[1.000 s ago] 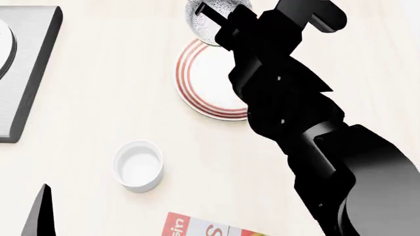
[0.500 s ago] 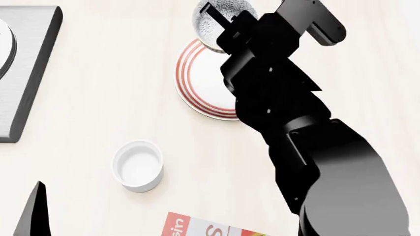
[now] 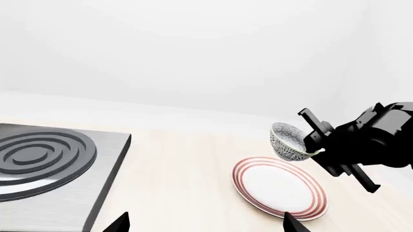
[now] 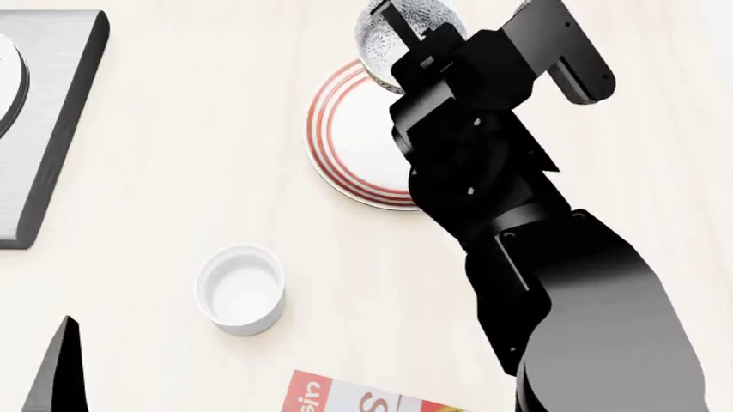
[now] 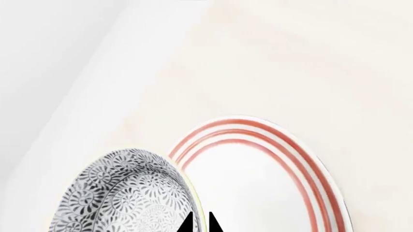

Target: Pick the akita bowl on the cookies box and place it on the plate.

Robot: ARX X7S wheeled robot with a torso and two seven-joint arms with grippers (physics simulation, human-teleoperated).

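nearest the robot in the head view, a corner of the red and white cookies box (image 4: 364, 400) shows at the bottom edge, and the dark tip of the left gripper (image 4: 60, 369) sticks up at the lower left; whether its fingers are wide or narrow cannot be told, since the left wrist view shows only two dark tips at its lower edge. a little farther out a small plain white cup (image 4: 240, 289) stands alone on the pale table (image 4: 172, 154), well apart from the box. beyond it lies the plate (image 4: 349, 137), white with thin red rings, partly hidden by the black right arm that reaches across it. at the plate's far edge the right gripper (image 4: 403, 36) is clamped on the rim of the speckled bowl (image 4: 403, 26). the left wrist view shows the bowl (image 3: 287, 141) tilted and raised clear of the plate (image 3: 279, 187), above its far rim. the right wrist view puts the bowl (image 5: 123, 193) just beside the plate (image 5: 264, 179). at the far left sits a grey stove (image 3: 45, 169) with a dark coil.
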